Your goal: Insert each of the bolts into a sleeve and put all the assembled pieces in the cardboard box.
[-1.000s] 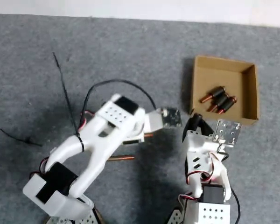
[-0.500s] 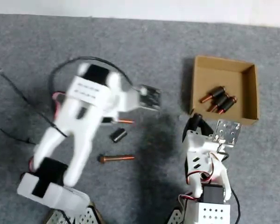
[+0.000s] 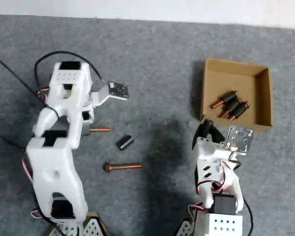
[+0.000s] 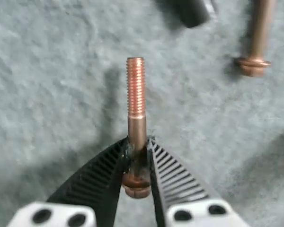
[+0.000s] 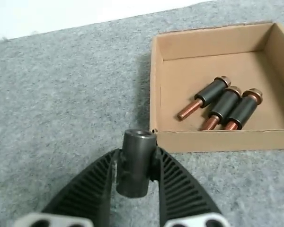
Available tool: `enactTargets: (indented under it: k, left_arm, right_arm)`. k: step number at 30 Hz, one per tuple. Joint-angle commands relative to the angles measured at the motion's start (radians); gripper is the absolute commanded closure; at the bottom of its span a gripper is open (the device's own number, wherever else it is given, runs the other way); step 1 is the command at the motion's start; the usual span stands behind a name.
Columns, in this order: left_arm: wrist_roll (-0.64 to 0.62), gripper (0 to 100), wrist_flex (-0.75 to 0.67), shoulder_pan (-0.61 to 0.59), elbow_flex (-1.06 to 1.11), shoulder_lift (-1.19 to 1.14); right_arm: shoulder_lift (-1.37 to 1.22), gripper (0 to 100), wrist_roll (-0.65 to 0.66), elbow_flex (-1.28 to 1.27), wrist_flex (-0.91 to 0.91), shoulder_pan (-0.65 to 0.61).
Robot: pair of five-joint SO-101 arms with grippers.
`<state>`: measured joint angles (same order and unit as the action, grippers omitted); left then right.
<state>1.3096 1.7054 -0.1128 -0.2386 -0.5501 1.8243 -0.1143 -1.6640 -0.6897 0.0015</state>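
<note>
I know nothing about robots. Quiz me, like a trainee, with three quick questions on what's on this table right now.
1. How many assembled pieces lie in the cardboard box?
2. True or false: the left claw is shut on a sleeve.
3. What does the right claw hold? A) a bolt B) a sleeve C) nothing

Key: 1. Three. 2. False, it grips a bolt. 3. B.

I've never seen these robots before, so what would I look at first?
Probably the left gripper pinching a copper bolt by its head end, and the right gripper clamping a black sleeve near the cardboard box. Three finished pieces lie inside that box.
</note>
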Motion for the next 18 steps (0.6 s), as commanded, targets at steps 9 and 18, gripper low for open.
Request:
enactTargets:
  k: [9,18]
  left_arm:
    - [-0.229,81,-0.003,-0.005,-0.447,-0.209]
    - [-0.787,83,0.038,-0.012,-0.754,-0.208]
  right_arm:
    - [0.012,99.2,0.087,-0.012,0.036,0.005]
    - [0.012,99.2,0.087,-0.012,0.036,0.005]
